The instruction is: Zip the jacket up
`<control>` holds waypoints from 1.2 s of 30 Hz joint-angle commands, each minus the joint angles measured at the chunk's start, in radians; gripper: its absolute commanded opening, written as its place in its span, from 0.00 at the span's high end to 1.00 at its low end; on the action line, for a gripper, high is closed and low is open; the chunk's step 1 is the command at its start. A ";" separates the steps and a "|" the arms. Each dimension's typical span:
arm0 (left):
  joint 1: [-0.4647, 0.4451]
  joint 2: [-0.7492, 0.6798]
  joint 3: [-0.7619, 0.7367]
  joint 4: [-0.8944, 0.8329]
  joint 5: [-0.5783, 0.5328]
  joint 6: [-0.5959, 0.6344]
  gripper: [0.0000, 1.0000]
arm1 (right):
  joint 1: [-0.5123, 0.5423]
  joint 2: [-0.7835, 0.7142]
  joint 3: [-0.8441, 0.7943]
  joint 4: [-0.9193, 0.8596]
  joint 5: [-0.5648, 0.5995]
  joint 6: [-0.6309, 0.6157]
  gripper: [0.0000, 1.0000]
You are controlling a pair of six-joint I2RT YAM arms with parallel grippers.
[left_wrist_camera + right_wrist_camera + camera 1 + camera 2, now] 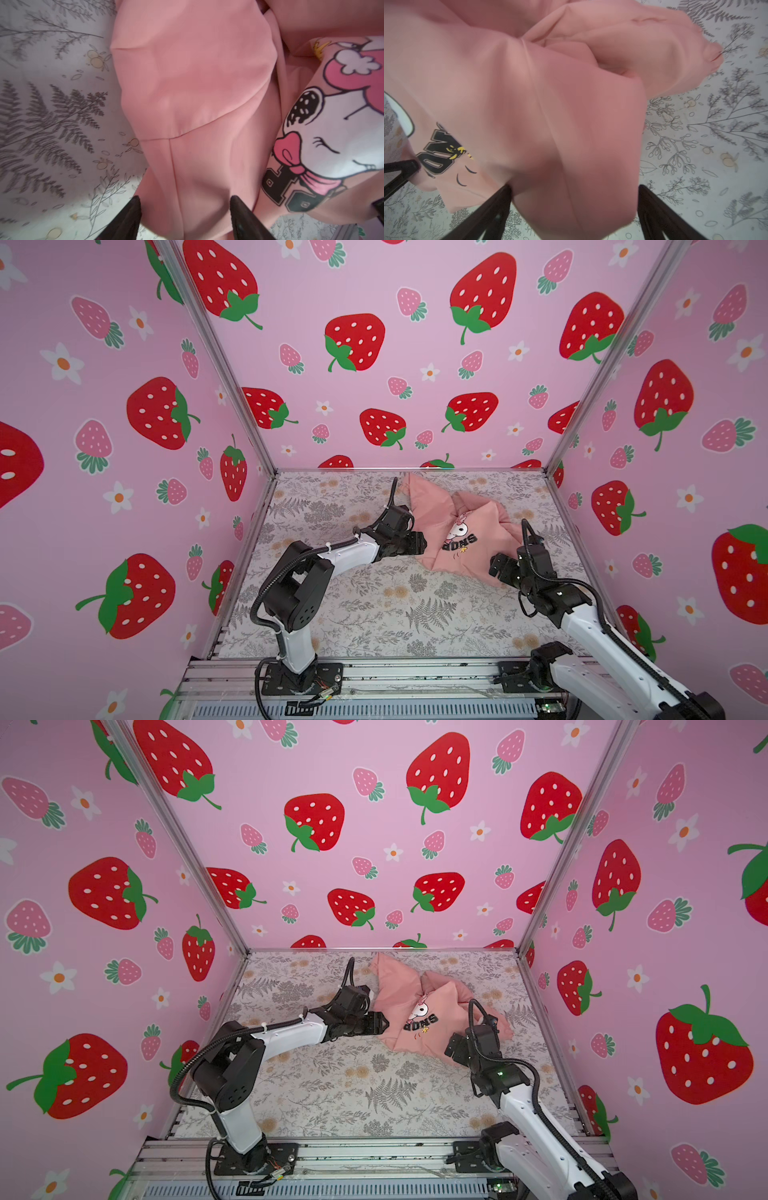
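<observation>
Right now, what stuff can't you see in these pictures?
- Zipper: none shows in any view; the jacket lies crumpled, so it is probably under the folds.
- Right claw: cloth fills its gap in the blurry right wrist view, and the bases of the fingers are cut off by the edge; it is open, not squeezing.
- Printed word: some letters can be read in both top views, but the rest is hidden by a fold.

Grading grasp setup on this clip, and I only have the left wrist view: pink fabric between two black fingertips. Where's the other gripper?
Observer: The right gripper is open, its fingers either side of a bunched fold of the jacket.
Operator: Any zipper showing?
Observer: None shows in any view.
Operator: Where does the jacket sit?
Observer: Crumpled on the far half of the table, right of the middle in both top views.
</observation>
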 commanded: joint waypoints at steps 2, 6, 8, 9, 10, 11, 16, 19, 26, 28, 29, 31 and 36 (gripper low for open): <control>0.011 0.073 0.095 0.098 0.124 -0.018 0.65 | 0.004 0.046 -0.016 0.123 -0.077 0.014 0.36; 0.025 0.005 0.110 0.077 0.141 -0.004 0.92 | 0.003 0.075 0.040 0.144 -0.165 -0.011 0.79; 0.042 -0.087 0.105 0.047 0.122 0.019 1.00 | 0.004 0.058 0.095 0.118 -0.202 -0.023 0.95; 0.054 -0.130 0.106 0.032 0.114 0.030 1.00 | 0.003 0.047 0.119 0.109 -0.219 -0.025 0.99; 0.063 -0.178 0.116 0.004 0.108 0.046 1.00 | 0.003 0.046 0.147 0.100 -0.242 -0.029 1.00; 0.073 -0.225 0.135 -0.029 0.102 0.063 1.00 | 0.003 0.009 0.181 0.087 -0.262 -0.032 1.00; 0.106 -0.374 0.294 -0.224 0.075 0.157 1.00 | 0.004 -0.008 0.350 0.018 -0.366 -0.059 1.00; 0.114 -0.412 0.408 -0.339 0.045 0.210 1.00 | 0.004 0.005 0.455 -0.027 -0.431 -0.074 1.00; 0.157 -0.419 0.636 -0.532 -0.022 0.288 1.00 | 0.003 0.010 0.633 -0.070 -0.541 -0.050 1.00; 0.167 -0.391 0.686 -0.579 -0.031 0.304 1.00 | 0.004 0.028 0.645 -0.073 -0.560 -0.044 1.00; 0.172 -0.373 0.699 -0.592 -0.030 0.307 1.00 | 0.003 0.048 0.648 -0.086 -0.550 -0.048 1.00; 0.188 -0.329 0.705 -0.600 -0.008 0.309 1.00 | 0.002 0.110 0.652 -0.129 -0.497 -0.079 1.00; 0.219 -0.147 0.712 -0.578 -0.015 0.305 1.00 | -0.028 0.299 0.649 -0.145 -0.395 -0.154 1.00</control>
